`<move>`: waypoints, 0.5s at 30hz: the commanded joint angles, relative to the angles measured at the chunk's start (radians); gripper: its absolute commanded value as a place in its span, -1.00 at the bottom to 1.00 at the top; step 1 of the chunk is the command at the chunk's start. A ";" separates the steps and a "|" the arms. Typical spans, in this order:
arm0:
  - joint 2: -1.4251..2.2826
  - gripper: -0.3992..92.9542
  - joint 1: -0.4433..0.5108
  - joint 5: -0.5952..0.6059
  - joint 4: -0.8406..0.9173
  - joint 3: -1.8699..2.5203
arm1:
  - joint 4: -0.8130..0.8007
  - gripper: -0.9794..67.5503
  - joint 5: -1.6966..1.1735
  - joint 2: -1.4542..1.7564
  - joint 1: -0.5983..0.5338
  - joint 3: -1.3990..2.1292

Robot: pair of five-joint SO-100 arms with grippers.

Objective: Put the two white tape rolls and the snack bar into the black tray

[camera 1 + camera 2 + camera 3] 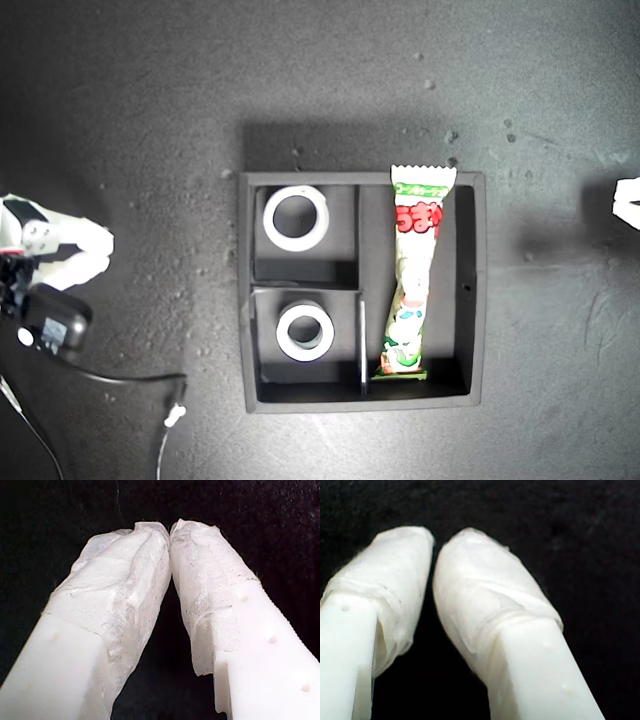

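Everything already sits in the black tray (245,290): one white tape roll (296,217) in a small compartment, the other white tape roll (305,332) in the small compartment next to it, and the snack bar (413,275) lying along the tall compartment, one crimped end poking over the tray's rim. My first gripper (170,530) has its wrapped tips touching, nothing between them; my second gripper (434,547) is likewise nearly closed and empty, both over bare dark surface. The rolls look light and stiff, best pinched across the ring wall. The bar looks light, crinkly and slippery, so grip its middle.
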 commanded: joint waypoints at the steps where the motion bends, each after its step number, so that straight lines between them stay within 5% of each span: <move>1: 0.048 -0.99 0.011 -0.066 -0.008 0.075 | 0.075 -0.98 0.012 0.009 0.008 0.015; 5: 0.048 -0.99 0.041 -0.106 0.032 0.075 | 0.241 -0.98 0.104 0.003 -0.009 0.015; 9: 0.046 -0.99 0.066 -0.233 0.144 0.075 | 0.242 -0.93 0.029 -0.005 -0.025 0.015; 15: 0.046 -0.98 0.083 -0.032 0.158 0.075 | 0.241 -0.93 -0.178 0.006 -0.101 0.015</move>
